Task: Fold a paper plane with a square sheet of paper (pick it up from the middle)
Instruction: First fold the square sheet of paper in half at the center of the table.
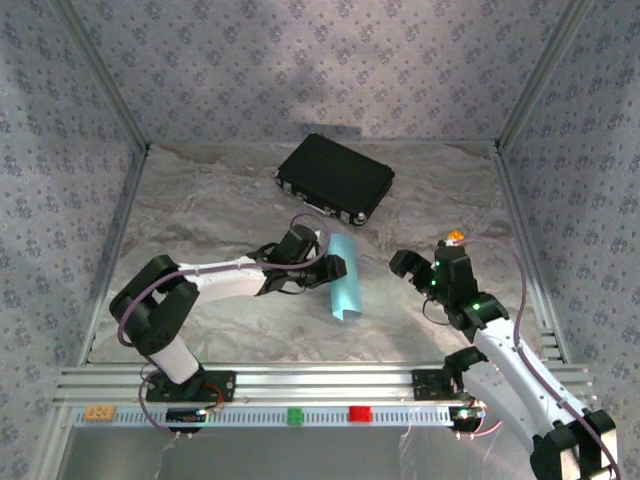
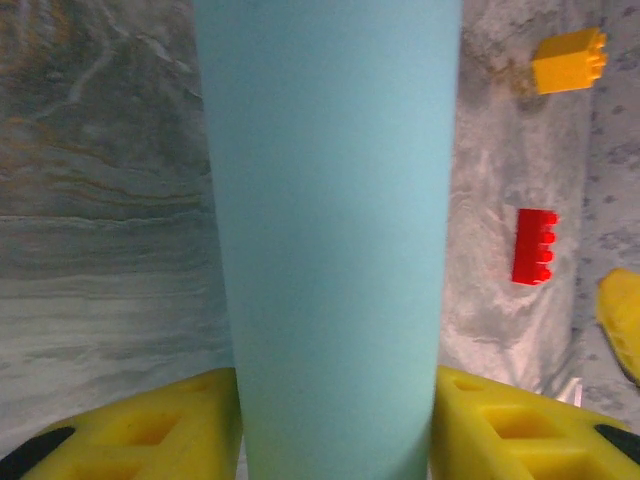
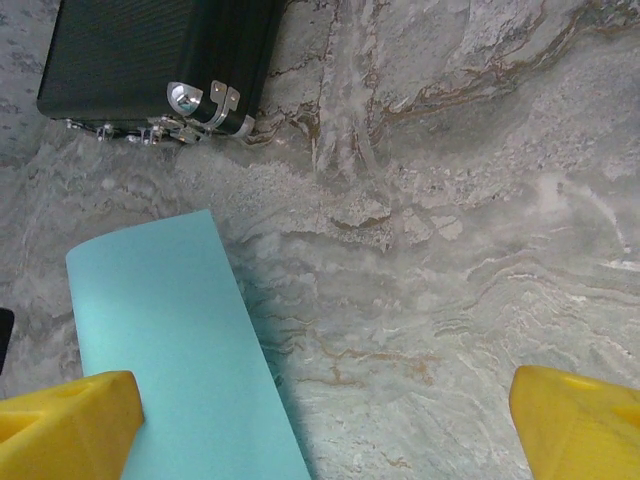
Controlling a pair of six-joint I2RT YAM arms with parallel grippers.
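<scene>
Though bowed into arch, paper (image 1: 344, 288) sat near table (image 1: 220, 210) centre, nearside of case (image 1: 335, 178), pinched at sides by left claw (image 2: 335, 440). Right claw (image 3: 330, 405) hovered over marble just right of paper, fingers spread wide, gripping nothing.

no legible text, label or number anywhere

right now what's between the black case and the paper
Just bare marbled tabletop between black hard case and light blue paper, in the right wrist view.
</scene>
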